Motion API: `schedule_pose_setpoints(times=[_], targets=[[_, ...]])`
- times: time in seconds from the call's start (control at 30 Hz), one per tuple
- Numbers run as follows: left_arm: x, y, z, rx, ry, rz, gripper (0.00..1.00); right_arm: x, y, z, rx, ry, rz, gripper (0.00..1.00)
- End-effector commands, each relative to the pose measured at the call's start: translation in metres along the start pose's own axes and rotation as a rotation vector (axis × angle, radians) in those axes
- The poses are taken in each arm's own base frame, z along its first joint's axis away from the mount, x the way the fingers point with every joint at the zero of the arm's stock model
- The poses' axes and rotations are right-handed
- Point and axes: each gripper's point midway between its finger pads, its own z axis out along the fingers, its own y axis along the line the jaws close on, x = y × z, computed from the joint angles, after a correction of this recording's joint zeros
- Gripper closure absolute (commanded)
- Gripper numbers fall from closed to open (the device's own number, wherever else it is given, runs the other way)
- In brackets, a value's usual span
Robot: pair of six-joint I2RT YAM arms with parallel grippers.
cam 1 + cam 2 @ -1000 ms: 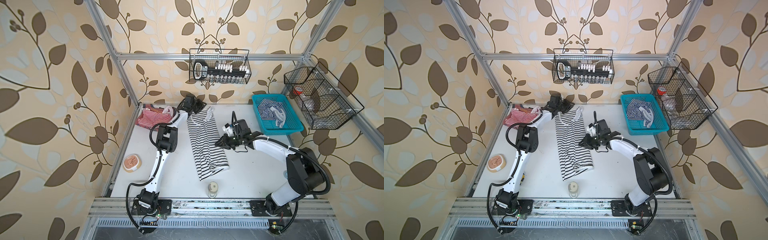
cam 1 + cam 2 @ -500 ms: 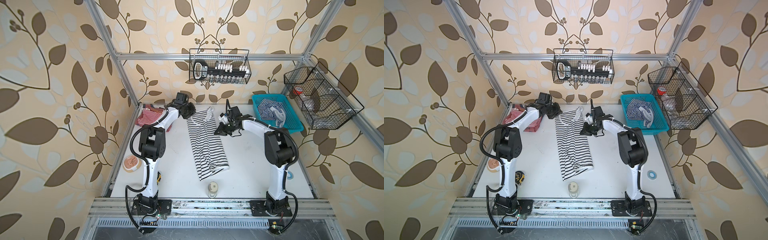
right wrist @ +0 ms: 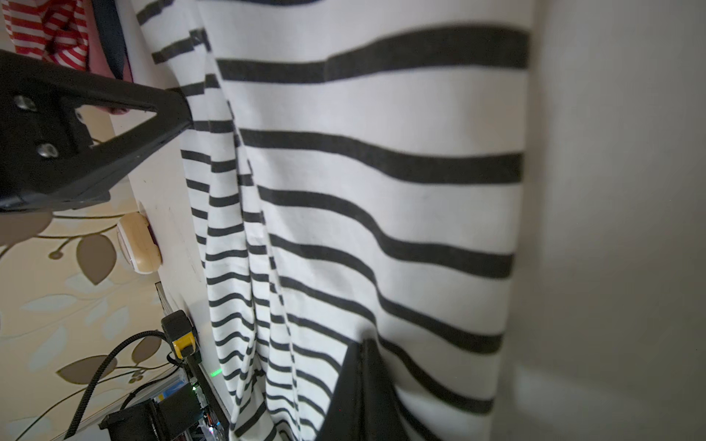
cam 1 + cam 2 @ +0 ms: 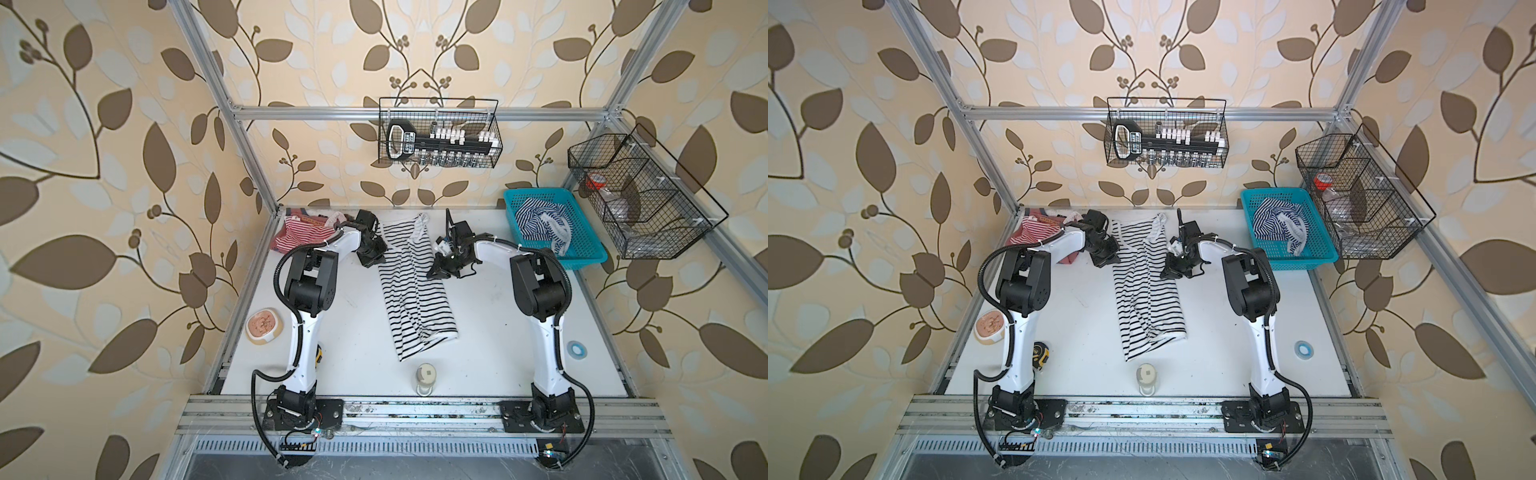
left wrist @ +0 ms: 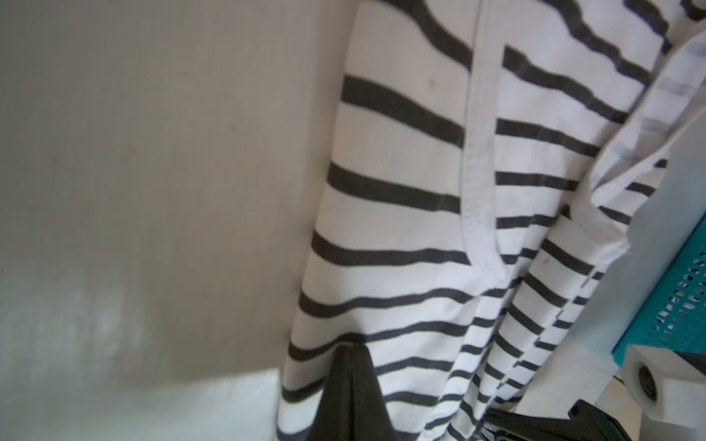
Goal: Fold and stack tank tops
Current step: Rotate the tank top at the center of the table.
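— How many tank tops do we count?

— Three. Leftmost, the red-and-white tank top [image 4: 301,235] lies bunched in the far left corner of the table [image 4: 357,332]. In the middle, the black-striped tank top [image 4: 415,291] lies lengthwise, straps toward the back wall and hem toward the front, with a fold running down it. On the right, the navy-striped tank top [image 4: 540,222] sits crumpled inside the one blue basket [image 4: 586,253].

— And the pincers — we have two?

— Two, one on each side of the middle top, toward its strap end. The left pincer [image 4: 376,261] has its jaws together on the top's left edge; our left wrist view shows the stripes drawn in toward the black tip. The right pincer [image 4: 434,272] is likewise clamped, pinching the cloth near its right edge.

— What else do we see?

— From the left: one bowl [image 4: 264,326] at the table's left edge, one tape measure [image 4: 1040,355] beside the left arm, one jar [image 4: 424,377] at the front near the hem, and one roll of blue tape [image 4: 577,348] right of the right arm. Above hang two more things: the back wire basket [image 4: 438,139] and the side wire basket [image 4: 640,199].
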Motion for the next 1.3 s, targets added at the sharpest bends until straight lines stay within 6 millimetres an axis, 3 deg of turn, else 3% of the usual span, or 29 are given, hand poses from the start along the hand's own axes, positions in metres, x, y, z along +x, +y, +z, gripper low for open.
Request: schedule_pose_setpoints(times=[0.0, 0.2, 0.33, 0.53, 0.87, 1.1, 1.27], targets=[[0.002, 0.018, 0.031, -0.046, 0.043, 0.001, 1.00, 0.023, -0.026, 0.001, 0.099, 0.036, 0.030, 0.97], [-0.009, 0.005, 0.059, 0.000, 0.075, 0.000, 1.00, 0.040, -0.051, -0.015, 0.132, -0.011, 0.108, 0.99], [-0.011, -0.011, 0.062, 0.040, 0.078, 0.011, 1.00, 0.041, -0.059, -0.020, 0.132, -0.026, 0.130, 0.99], [-0.005, -0.027, 0.057, 0.071, 0.075, 0.025, 1.00, 0.022, -0.058, -0.021, 0.130, -0.039, 0.127, 0.99], [0.005, -0.023, 0.047, 0.075, 0.064, -0.009, 1.00, -0.008, -0.056, -0.015, 0.141, -0.018, 0.095, 0.99], [-0.003, -0.036, 0.022, 0.082, 0.018, -0.002, 1.00, -0.015, -0.061, -0.021, 0.145, -0.020, 0.093, 0.99], [-0.015, -0.057, -0.023, 0.100, -0.072, 0.047, 1.00, -0.019, -0.033, -0.050, 0.098, -0.105, 0.027, 0.96]])
